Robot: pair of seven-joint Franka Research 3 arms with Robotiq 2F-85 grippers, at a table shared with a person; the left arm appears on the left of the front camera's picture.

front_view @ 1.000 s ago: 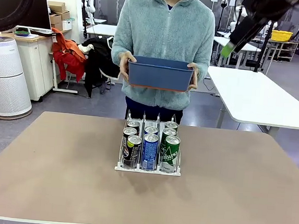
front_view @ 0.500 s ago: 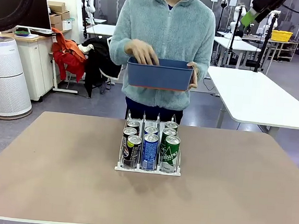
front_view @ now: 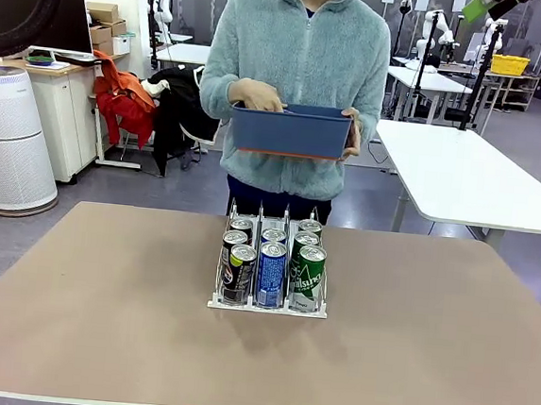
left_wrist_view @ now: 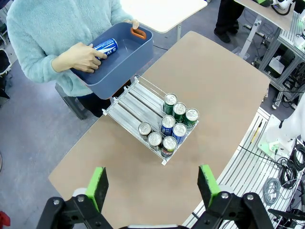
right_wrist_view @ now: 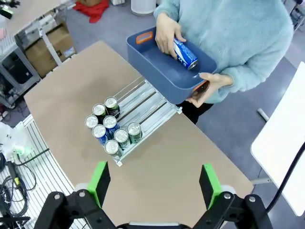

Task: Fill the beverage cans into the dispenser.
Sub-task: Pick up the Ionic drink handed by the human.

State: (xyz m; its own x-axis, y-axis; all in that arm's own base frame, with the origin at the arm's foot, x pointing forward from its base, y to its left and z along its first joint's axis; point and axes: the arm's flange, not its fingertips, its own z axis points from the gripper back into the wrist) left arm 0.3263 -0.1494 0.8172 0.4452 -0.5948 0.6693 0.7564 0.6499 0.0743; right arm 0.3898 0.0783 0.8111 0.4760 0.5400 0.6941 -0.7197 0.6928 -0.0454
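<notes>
A: What is on my left side?
B: Your left gripper (left_wrist_view: 152, 172) hangs high above the table (left_wrist_view: 228, 71), the same as a second ago. Its jaws are wide apart and they hold nothing.
A: And in the middle, what has changed?
B: Before, the person held the blue bin (front_view: 290, 136) with both hands. Now one hand (left_wrist_view: 78, 57) has gone inside it and closes around a blue can (left_wrist_view: 106, 46). The other hand (front_view: 353, 134) carries the bin alone, beyond the far end of the dispenser (left_wrist_view: 137, 102) and not touching it.
A: How full is the dispenser?
B: It stands in the middle of the table with eight cans (front_view: 271, 275) at its near end: three black-and-green, two blue, three green. I judge that the blue can is meant for the middle lane.
A: And my right side?
B: Your right gripper (right_wrist_view: 154, 169) has risen. It was lower, beside the person's arm, and now it is high up. Its jaws are also fully apart and empty. The person seems to do the loading now, so you should keep clear.
</notes>
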